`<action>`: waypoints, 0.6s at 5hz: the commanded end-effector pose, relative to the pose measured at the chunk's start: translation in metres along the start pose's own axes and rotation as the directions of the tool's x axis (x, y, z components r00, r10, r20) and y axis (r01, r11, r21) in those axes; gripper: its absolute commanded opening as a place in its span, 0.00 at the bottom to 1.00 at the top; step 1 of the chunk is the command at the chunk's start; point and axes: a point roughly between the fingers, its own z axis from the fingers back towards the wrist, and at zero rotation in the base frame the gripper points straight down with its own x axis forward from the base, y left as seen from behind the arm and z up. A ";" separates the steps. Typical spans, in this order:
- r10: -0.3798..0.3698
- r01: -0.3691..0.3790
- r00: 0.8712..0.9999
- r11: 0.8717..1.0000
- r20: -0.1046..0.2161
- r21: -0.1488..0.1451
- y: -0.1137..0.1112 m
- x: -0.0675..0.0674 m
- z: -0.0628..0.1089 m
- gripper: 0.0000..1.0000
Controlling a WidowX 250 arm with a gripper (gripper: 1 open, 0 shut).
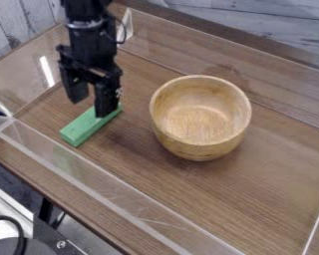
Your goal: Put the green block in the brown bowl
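The green block (85, 127) lies flat on the wooden table, left of centre, its upper right end hidden behind my fingers. My gripper (91, 98) hangs straight over that end of the block, open, with one black finger (107, 100) on each side of the gap and nothing held between them. To the right stands the brown bowl (199, 118), round, thick-walled and empty, apart from both the block and the gripper.
A clear plastic wall (29, 149) runs along the table's left and front edges, close to the block. Another clear panel (275, 90) borders the far right side behind the bowl. Bare wooden tabletop (189, 199) stretches in front of the bowl.
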 end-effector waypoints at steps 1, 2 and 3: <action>0.006 -0.007 0.999 1.000 0.036 0.020 0.008 0.006 -0.001 1.00; 0.011 -0.012 0.999 1.000 0.042 0.017 0.009 0.010 -0.007 1.00; 0.013 -0.014 0.999 1.000 0.052 0.010 0.005 0.010 -0.004 1.00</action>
